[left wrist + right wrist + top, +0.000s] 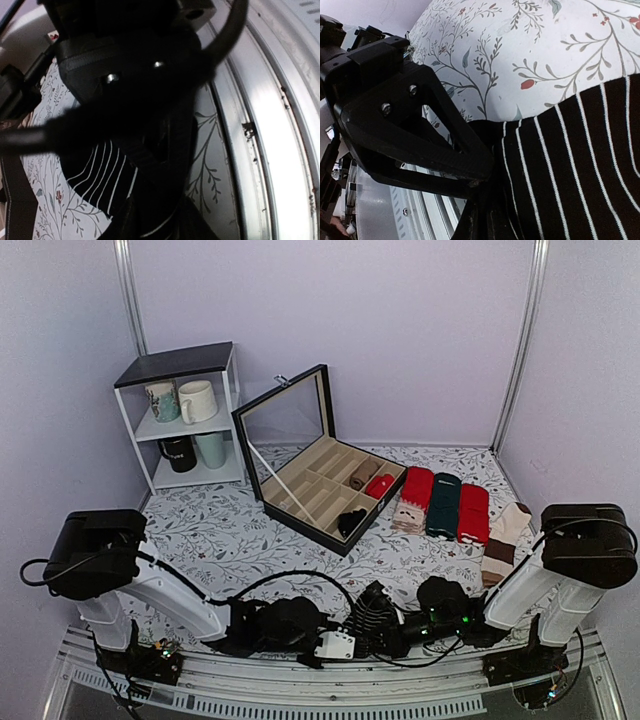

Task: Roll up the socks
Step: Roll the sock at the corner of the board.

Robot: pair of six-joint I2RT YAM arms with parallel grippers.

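Black sock with thin white stripes: lay bunched between your two grippers, on the floral tablecloth directly under them.

Right gripper: looked clamped on the sock's hem, with fabric running in between its fingers.

Left gripper: view too dark and blurred, so I could not tell whether it was open or closed. Striped fabric lay just below it.

Risks, as judged:
- Your grippers sat nearly touching, so any inward move could knock them together.
- A one-sided pinch could let the roll spring loose.
- The metal edge rail ran just beside the left gripper, where fabric or cable could snag.

No brand or label was readable, and the print on the shelf mugs was too small.
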